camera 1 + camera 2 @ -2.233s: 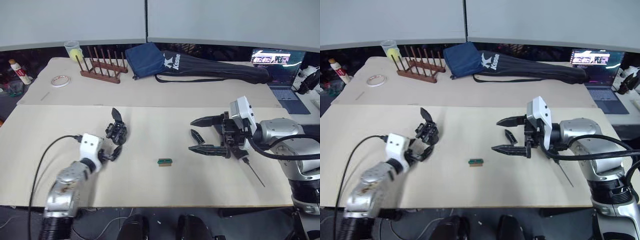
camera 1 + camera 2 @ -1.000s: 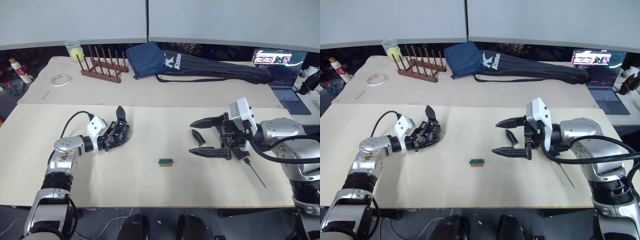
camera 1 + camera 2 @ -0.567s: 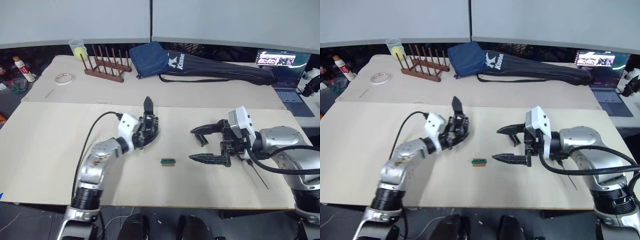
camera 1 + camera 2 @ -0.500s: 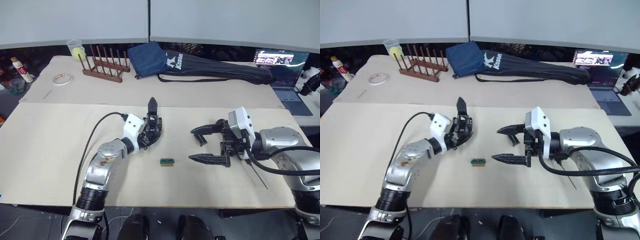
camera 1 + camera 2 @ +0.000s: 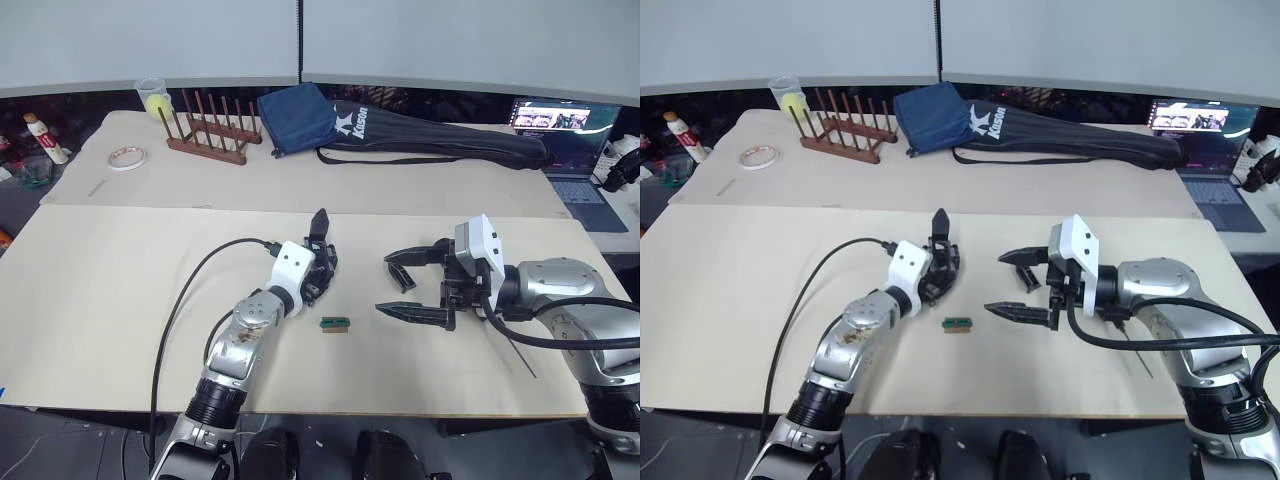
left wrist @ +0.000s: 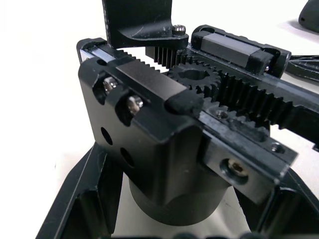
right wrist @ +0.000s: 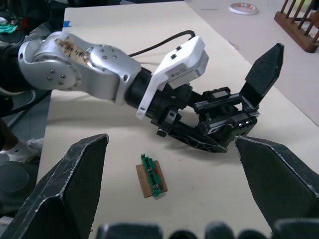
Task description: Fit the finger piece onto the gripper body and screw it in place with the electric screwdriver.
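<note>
Left fingers (image 6: 94, 214) clasp the gripper body (image 6: 169, 149); right fingers (image 7: 75, 184) spread wide.

A: What colour is the blocky toothed gripper body (image 6: 164, 149)?
B: Black all over, with silver screw heads.

A: And the small flat block (image 7: 151, 180) on the cream table (image 5: 120, 300)?
B: Green on top, brown beneath.

A: The long Kason bag (image 5: 420, 140)?
B: Black, white lettering.

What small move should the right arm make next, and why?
Probably lower the open right gripper and close it on the finger piece lying between its fingers. The left gripper already holds the gripper body near it.
</note>
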You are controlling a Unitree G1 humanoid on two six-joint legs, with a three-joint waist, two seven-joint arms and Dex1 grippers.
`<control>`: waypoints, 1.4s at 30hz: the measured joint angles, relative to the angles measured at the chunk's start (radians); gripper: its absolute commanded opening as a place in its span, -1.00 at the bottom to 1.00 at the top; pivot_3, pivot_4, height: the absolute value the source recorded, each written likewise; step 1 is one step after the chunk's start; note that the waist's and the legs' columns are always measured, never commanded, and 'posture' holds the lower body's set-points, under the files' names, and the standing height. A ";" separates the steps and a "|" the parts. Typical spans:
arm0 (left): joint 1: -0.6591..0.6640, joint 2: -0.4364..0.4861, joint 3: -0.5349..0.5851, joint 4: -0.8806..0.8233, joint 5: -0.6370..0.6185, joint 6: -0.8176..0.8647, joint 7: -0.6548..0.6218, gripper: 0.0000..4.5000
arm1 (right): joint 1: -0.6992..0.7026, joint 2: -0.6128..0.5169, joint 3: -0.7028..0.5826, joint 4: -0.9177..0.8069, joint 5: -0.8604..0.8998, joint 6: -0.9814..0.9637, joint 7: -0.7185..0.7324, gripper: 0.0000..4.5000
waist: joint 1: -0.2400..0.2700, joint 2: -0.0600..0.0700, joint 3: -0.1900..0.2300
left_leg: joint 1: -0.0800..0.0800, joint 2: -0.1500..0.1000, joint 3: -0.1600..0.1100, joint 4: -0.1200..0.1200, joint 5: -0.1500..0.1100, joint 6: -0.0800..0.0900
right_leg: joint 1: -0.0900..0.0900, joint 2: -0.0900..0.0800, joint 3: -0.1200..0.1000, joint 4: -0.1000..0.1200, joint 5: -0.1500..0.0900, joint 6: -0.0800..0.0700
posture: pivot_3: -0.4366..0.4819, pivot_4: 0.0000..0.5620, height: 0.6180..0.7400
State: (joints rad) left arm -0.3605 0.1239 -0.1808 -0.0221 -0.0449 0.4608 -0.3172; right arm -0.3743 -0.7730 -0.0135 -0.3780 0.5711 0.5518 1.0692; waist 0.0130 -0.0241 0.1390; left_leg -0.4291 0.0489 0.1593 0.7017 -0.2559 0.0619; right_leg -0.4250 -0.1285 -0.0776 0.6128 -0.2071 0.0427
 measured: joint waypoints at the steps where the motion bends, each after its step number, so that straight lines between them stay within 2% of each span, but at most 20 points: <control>1: 0.007 -0.004 0.001 0.000 0.000 -0.008 0.002 0.14 | 0.000 0.000 0.000 0.000 0.000 0.000 -0.001 1.00 | 0.000 0.000 0.000 | 0.000 0.000 0.000 0.000 0.000 0.000 | 0.000 0.000 0.000 0.000 0.000 0.000 | -0.05 -0.47 1.00; 2: 0.013 -0.011 0.002 0.000 0.001 -0.015 0.005 0.14 | 0.001 0.000 0.000 0.000 -0.001 0.000 -0.001 1.00 | 0.000 0.000 0.000 | 0.000 0.000 0.000 0.000 0.000 0.000 | 0.000 0.000 0.000 0.000 0.000 0.000 | -0.05 -0.47 1.00; 6: 0.044 -0.014 0.003 -0.013 -0.002 -0.028 -0.001 0.98 | 0.005 0.000 0.000 0.000 -0.001 -0.001 -0.002 1.00 | 0.000 0.000 0.000 | 0.000 0.000 0.000 0.000 0.000 0.001 | 0.000 0.000 0.000 0.000 0.000 0.000 | -0.05 -0.47 1.00; 10: 0.071 0.017 0.004 -0.030 -0.018 -0.022 -0.035 0.98 | 0.005 0.000 0.000 0.000 -0.001 -0.001 -0.004 1.00 | 0.000 0.000 0.000 | 0.000 0.000 0.000 0.000 0.000 0.001 | 0.000 0.000 0.000 0.000 0.000 0.000 | -0.05 -0.47 1.00; 13: 0.083 0.089 0.017 -0.064 -0.040 -0.004 -0.091 0.98 | 0.010 0.000 0.000 -0.001 0.000 -0.001 -0.004 1.00 | -0.001 0.000 0.000 | 0.000 0.000 0.000 0.000 0.000 0.000 | 0.000 0.000 0.000 0.001 0.000 0.000 | -0.05 -0.47 1.00; 18: 0.085 0.215 0.048 -0.108 -0.100 -0.001 -0.234 0.98 | 0.013 0.000 0.000 0.001 0.000 -0.001 -0.002 1.00 | 0.000 0.000 0.000 | 0.001 0.000 0.000 0.000 0.000 0.000 | 0.000 0.000 0.000 0.001 0.000 0.000 | -0.05 -0.47 1.00; 24: 0.073 0.324 0.075 -0.122 -0.174 -0.055 -0.407 0.98 | 0.006 0.000 0.001 0.015 -0.001 -0.001 0.000 1.00 | -0.001 0.000 0.000 | 0.000 0.000 0.000 0.000 0.000 0.000 | 0.000 -0.001 0.000 0.000 0.000 0.000 | -0.05 -0.47 1.00; 29: 0.044 0.462 0.159 -0.183 -0.320 -0.022 -0.577 0.98 | 0.006 -0.009 0.001 0.020 -0.001 -0.001 0.019 1.00 | -0.003 0.001 0.000 | 0.001 0.001 0.000 0.000 0.000 0.000 | 0.000 -0.001 0.000 0.001 0.000 0.000 | -0.05 -0.47 1.00; 33: 0.015 0.579 0.216 -0.233 -0.454 0.107 -0.673 0.98 | -0.002 -0.035 0.001 0.033 0.000 0.003 0.041 1.00 | -0.001 0.001 0.000 | 0.000 0.000 0.000 0.000 0.000 0.000 | 0.000 -0.001 0.000 0.001 0.000 0.000 | -0.05 -0.47 1.00; 37: -0.066 0.727 0.277 -0.290 -0.599 0.280 -0.750 0.98 | -0.085 -0.124 0.009 0.045 -0.004 0.078 0.041 1.00 | -0.004 0.002 0.001 | 0.001 0.000 0.000 -0.001 0.000 0.000 | -0.001 -0.001 0.000 0.001 -0.001 0.000 | -0.05 -0.47 1.00; 42: -0.211 0.864 0.322 -0.356 -0.810 0.453 -0.861 0.98 | -0.357 -0.202 0.138 0.137 -0.067 0.324 0.007 1.00 | -0.014 0.002 0.001 | 0.001 0.000 0.000 -0.003 0.001 -0.002 | -0.002 0.000 0.001 0.001 -0.002 -0.001 | -0.05 -0.47 1.00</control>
State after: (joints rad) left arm -0.5713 0.9878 0.1410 -0.3777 -0.8548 0.9139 -1.1781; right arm -0.7317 -0.9753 0.1245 -0.2413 0.5041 0.8760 1.0764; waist -0.0005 -0.0221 0.1401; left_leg -0.4278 0.0491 0.1598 0.6991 -0.2551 0.0600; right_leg -0.4268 -0.1289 -0.0771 0.6141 -0.2086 0.0417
